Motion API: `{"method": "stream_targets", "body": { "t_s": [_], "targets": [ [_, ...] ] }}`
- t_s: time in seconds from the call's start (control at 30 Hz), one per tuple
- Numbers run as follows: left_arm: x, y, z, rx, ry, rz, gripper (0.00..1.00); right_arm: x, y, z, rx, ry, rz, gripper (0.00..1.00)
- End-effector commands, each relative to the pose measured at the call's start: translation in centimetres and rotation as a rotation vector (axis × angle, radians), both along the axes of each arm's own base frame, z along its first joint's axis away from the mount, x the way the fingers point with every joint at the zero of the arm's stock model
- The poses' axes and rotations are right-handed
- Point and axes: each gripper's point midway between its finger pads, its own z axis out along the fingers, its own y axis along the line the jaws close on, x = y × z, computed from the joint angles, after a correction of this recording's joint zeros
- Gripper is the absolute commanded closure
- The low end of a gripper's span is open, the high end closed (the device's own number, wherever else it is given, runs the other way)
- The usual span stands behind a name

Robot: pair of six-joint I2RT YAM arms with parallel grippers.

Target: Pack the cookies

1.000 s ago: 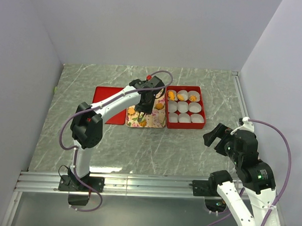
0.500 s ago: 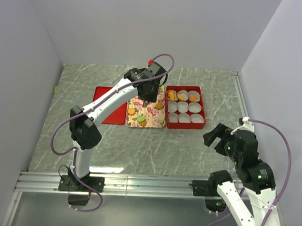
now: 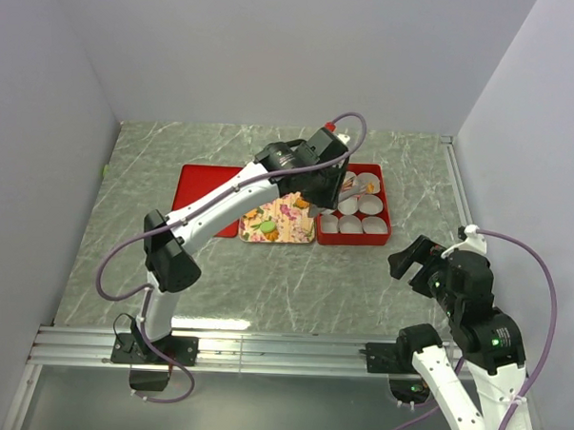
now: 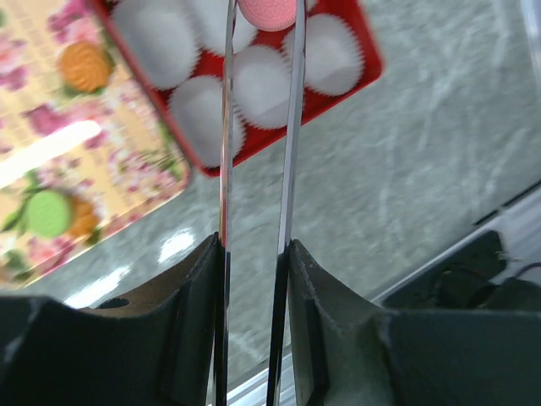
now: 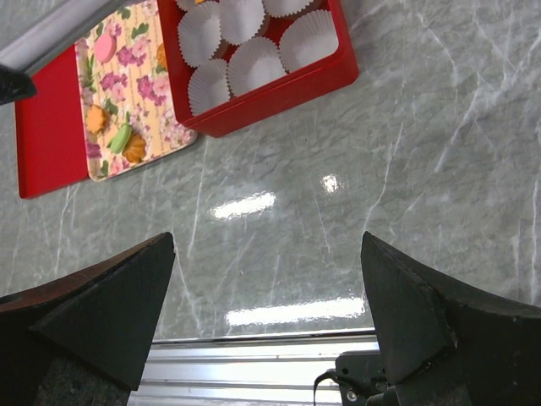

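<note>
Left wrist view: the floral tray (image 4: pixel 127 139), mid-table toward the far edge, carries orange and green cookies (image 4: pixel 84 66). The left gripper (image 4: pixel 265 8) pinches a pink cookie (image 4: pixel 269 12) above the red box (image 4: pixel 368 52) of paper cups (image 4: pixel 334 55). The right gripper (image 5: pixel 264 254) hangs spread wide over the near-right corner.

Light falls evenly from overhead. The enclosure is bright, and the white walls (image 3: pixel 275 53) diffuse it, so shadows are faint and soft-edged. The marble table (image 3: pixel 294 282) is glossy: a pale glare patch sits near its front edge in the top view, and three show in the right wrist view. That view is sharp except for the dark, defocused fingers (image 5: pixel 93 313) of the right gripper (image 5: pixel 266 238). The left wrist view is blurred except for the gripper fingers. The pink cookie (image 4: pixel 270 10) and paper cups (image 4: pixel 330 55) are soft, the cups overexposed. A white streak burns across the floral tray (image 4: pixel 127 118).
</note>
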Motion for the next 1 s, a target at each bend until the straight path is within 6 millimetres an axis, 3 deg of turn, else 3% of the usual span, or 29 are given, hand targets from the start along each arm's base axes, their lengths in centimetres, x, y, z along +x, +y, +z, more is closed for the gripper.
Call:
{"method": "stream_targets", "body": {
  "t_s": [0.0,0.4,0.73,0.97],
  "targets": [
    [0.9,-3.7,1.8,-0.155,-0.006,-0.036,0.67,0.5,-0.1,1.1,-0.002,-0.052,-0.005,0.03],
    [1.6,-7.6,-2.3,-0.227,0.070,-0.068,0.68,0.4,0.2,0.8,-0.004,-0.041,0.020,0.03],
    [2.9,-8.0,-4.8,-0.180,0.067,-0.039,0.67,0.8,0.5,0.5,-0.009,-0.018,0.034,0.03],
    [3.3,-8.3,-5.3,-0.175,0.060,-0.033,0.64,0.9,0.6,0.3,-0.008,-0.012,0.036,0.03]
  ]
}}
